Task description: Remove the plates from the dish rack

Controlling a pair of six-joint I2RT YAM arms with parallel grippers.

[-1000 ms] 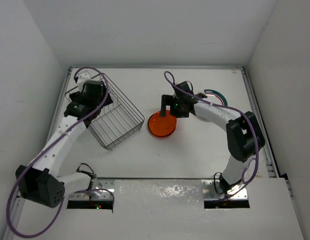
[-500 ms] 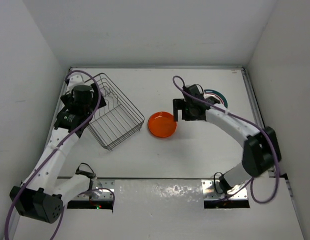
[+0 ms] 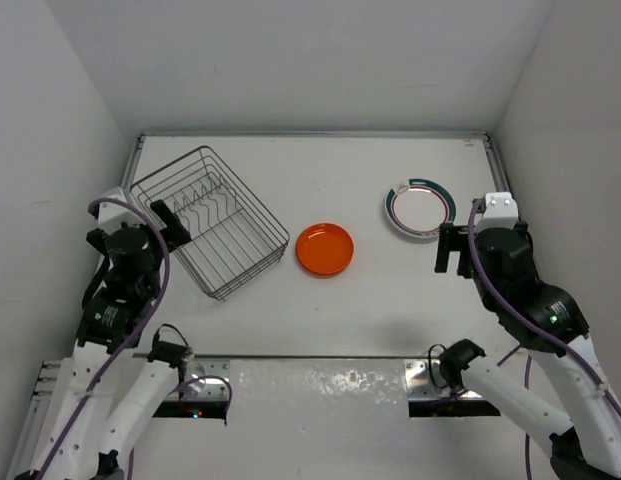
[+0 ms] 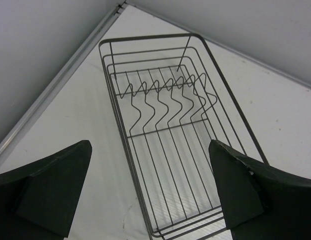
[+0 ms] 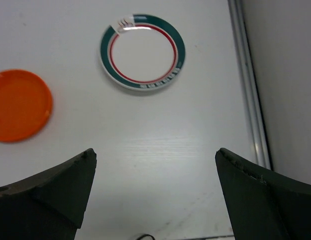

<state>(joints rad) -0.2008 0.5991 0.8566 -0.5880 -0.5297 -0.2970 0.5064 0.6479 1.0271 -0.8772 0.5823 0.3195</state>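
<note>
**Dish rack** (image 3: 210, 222): dark wire basket at 10 o'clock on the table (image 3: 390, 310), set askew. In the left wrist view its prongs and floor wires stand bare, with no plate in any slot.

**Orange plate** (image 3: 325, 249): flat on the table near centre, at 3 o'clock from the rack, just beside its corner and not touching.

**Ringed plate** (image 3: 421, 209): white with a green and red rim, flat on the table at 2 o'clock from the orange plate, well apart from it.

**Left gripper** (image 4: 148, 145): spread wide, holding nothing, poised at 8 o'clock of the rack and looking into it.

**Right gripper** (image 5: 155, 152): spread wide, holding nothing, at 5 o'clock from the ringed plate and clear of both plates.

**Progress:** two plates out and lying flat, none seen in the rack. The unloading looks complete. Nothing appears left but to draw the arms away.
</note>
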